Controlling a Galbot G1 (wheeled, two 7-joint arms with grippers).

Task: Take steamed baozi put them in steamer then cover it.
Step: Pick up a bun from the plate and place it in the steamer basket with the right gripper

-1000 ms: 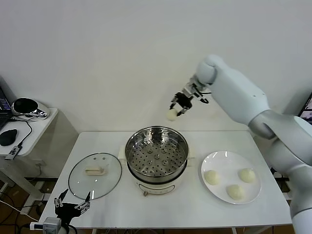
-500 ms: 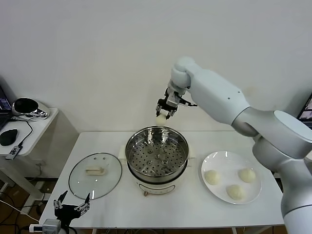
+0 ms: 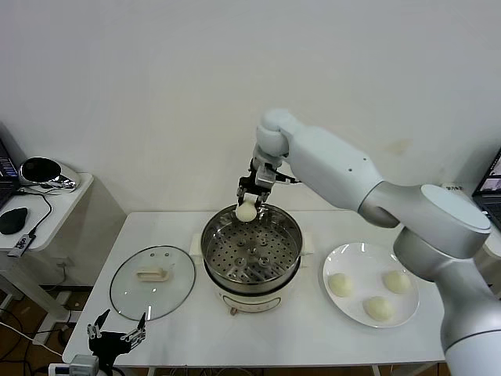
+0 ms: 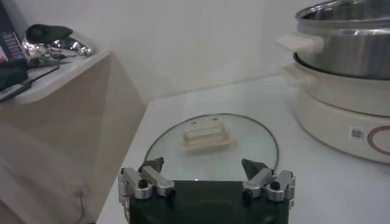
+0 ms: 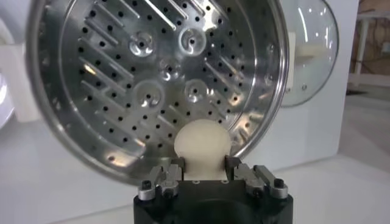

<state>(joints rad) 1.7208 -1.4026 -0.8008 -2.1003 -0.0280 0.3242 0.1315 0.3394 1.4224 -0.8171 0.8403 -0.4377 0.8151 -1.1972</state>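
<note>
Above the far rim of the steamer [image 3: 251, 249], the right gripper [image 3: 249, 199] hangs with its jaws clamped on one baozi [image 3: 246, 211], not yet let go. The perforated tray inside is bare, so by the look of it no bun is loaded. Three more baozi [image 3: 376, 293] wait on the white plate [image 3: 407, 311] to the steamer's right, and the cover [image 3: 153, 281] lies on the table [image 3: 313, 337] to its left. The left gripper [image 4: 206, 180] idles at the table's near edge by the cover, spread wide and holding nothing.
</note>
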